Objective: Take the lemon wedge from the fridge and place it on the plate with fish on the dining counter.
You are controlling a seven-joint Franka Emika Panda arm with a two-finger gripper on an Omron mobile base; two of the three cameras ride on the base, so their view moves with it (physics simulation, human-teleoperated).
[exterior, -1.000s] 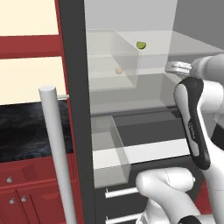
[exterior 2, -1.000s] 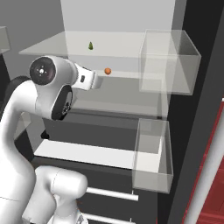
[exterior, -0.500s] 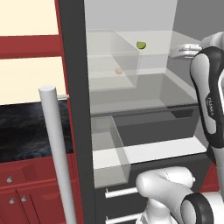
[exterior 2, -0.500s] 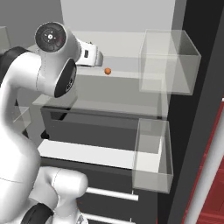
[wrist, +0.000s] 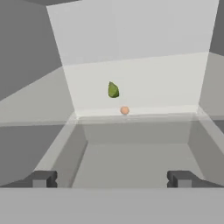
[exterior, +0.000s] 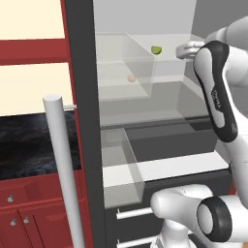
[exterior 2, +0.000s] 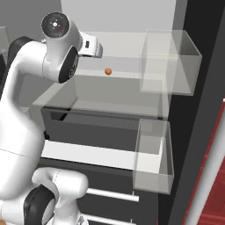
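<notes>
Lemon wedge [exterior: 156, 50] sits on upper glass shelf [exterior: 169, 80] inside the fridge [exterior: 82, 126], toward the front, small yellow-green chunk. In hand view the lemon wedge [wrist: 113, 90] is well ahead of the gripper [wrist: 111, 179], above and just left of a small orange ball [wrist: 124, 110]; nothing touching it. Orange ball [exterior 2: 108, 71] is on the level below, near the wedge but apart from it, farther back in the fridge than the wedge.

Gripper: fingertips [wrist: 41, 179] spread wide apart, holding nothing, pointed into fridge at shelf level. In left base view the hand end [exterior: 190, 47] is just right of the wedge, w/ a gap between them.

Fridge door stands open; silver bar handle [exterior: 63, 169] in foreground, left of the fridge opening. Clear door bins [exterior 2: 169, 61] on the fridge's right side, one upper, one lower [exterior 2: 151, 158]. Below the shelf w/ the wedge: dark drawer fronts w/ pale bar pulls [exterior 2: 112, 194]. Red cabinets [exterior: 34, 213] w/ black top left of fridge.
</notes>
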